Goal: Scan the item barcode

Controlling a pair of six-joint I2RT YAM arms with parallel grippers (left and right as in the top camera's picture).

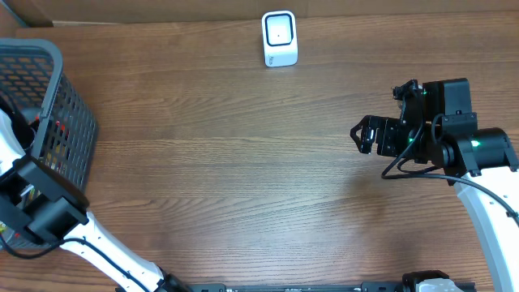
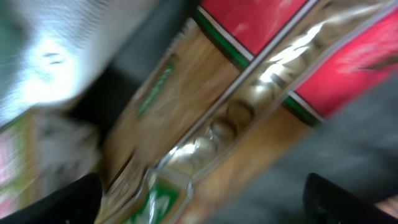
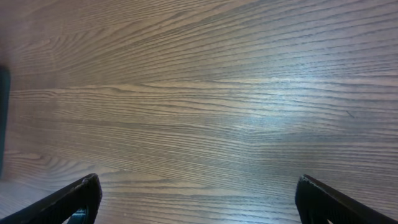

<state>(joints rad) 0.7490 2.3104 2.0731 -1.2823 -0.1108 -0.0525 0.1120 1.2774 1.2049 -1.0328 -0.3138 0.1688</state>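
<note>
Left gripper (image 2: pixel 205 203): my wrist view has its two dark fingers (image 2: pixel 59 200) at the bottom corners, wide apart, nothing pinched between them. Directly in front of them, filling the gap, lies the snack packet (image 2: pixel 249 112): red top, tan body, green trim, shiny foil seam running diagonally. The view is blurred, so I can't read a barcode or say whether the fingers touch the packet. A pale silvery bag (image 2: pixel 56 56) sits upper left of it; I can't tell what it is.

From overhead, my left arm reaches into the dark mesh basket (image 1: pixel 77 113) at the table's left edge, so the packet is in there. The gripper itself is hidden from overhead.

Right gripper (image 3: pixel 199 202): fingers spread fully, holding nothing, only bare wood grain under it. It hangs over the right side of the wooden table (image 1: pixel 227 162), well apart from the basket.

The white barcode scanner (image 1: pixel 280 38) stands at the far edge, centre, well away from both grippers and the packet.
</note>
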